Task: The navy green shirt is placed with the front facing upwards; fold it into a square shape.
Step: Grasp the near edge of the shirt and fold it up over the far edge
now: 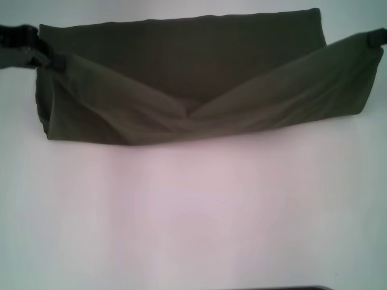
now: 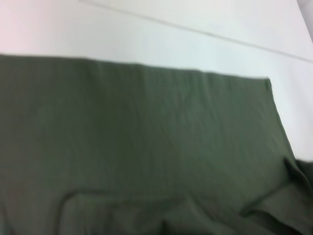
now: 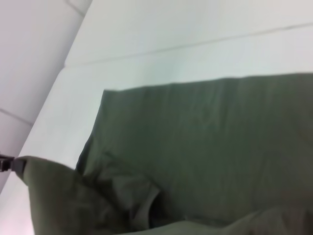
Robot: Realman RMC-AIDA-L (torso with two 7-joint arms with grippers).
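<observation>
The navy green shirt [image 1: 181, 66] lies across the far part of the white table as a long olive band, plain side showing and no lettering visible. Its near edge is lifted at both ends and sags to a low point in the middle. My left gripper [image 1: 51, 60] is at the left end, shut on that raised corner. My right gripper [image 1: 375, 39] is at the far right, shut on the other raised corner. The left wrist view is filled by the flat shirt [image 2: 146, 137]. In the right wrist view the shirt [image 3: 220, 137] shows with the left gripper [image 3: 10, 164] pinching a corner.
The white table [image 1: 193, 217] stretches bare in front of the shirt. A seam line in the table runs behind the cloth [image 2: 195, 32]. A dark strip [image 1: 278, 288] shows at the very front edge.
</observation>
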